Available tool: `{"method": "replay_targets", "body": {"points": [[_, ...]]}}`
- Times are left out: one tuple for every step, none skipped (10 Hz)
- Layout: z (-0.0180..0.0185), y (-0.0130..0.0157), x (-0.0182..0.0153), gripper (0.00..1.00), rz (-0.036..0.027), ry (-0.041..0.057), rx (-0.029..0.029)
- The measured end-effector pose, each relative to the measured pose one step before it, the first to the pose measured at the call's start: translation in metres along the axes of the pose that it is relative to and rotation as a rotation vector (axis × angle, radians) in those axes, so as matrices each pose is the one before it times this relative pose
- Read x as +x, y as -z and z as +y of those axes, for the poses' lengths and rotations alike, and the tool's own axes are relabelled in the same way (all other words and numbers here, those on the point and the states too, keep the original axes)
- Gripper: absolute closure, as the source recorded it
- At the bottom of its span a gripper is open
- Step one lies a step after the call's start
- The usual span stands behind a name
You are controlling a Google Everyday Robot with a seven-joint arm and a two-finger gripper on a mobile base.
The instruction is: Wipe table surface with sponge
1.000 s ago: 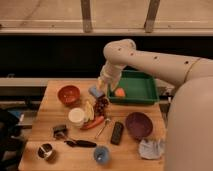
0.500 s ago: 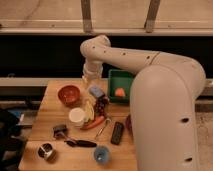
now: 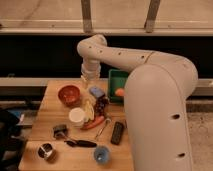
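White arm (image 3: 160, 95) hides the table surface's (image 3: 50, 107) right side; gripper (image 3: 89, 80) above sponge (image 3: 96, 91), grip unreadable.

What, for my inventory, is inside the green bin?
An orange round thing lies in the green bin. The arm covers the bin's right part, hiding the rest. The gripper hangs left of it.

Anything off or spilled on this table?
Nothing looks spilled or tipped, but the table surface is crowded, though with plenty of bare wood to wipe. The sponge lies between the red bowl and green bin, the hand close by, over the table's back edge.
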Motion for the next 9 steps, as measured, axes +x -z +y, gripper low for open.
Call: {"method": "replay_targets", "body": {"points": [[-0.00515, -0.00679, 0.00031, 0.43, -0.00178, -0.00009, 0.00509], [-0.01072, -0.01309, -0.00258, 0.43, -0.00405, 0.01705, 0.01361], [-0.00433, -0.00802, -0.00414, 0.43, -0.00171, 0.01843, 0.00515], [-0.00333, -0.0045, -0.00493, 0.44, -0.00242, 0.01607, 0.00239], [-0.0074, -0.00207, -0.0021, 0.47, -0.00391, 0.01176, 0.00575], [-0.00969, -0.00264, -0.00201, 0.55, -0.00773, 0.01125, 0.00515], [-0.01275, -0.00613, -0.00285, 0.65, -0.0065, -0.00044, -0.00187], [-0.00669, -0.00449, 0.00045, 0.67, -0.00089, -0.01149, -0.01195], [-0.00782, -0.00265, 0.00279, 0.67, 0.00142, -0.01411, -0.00889]]}}
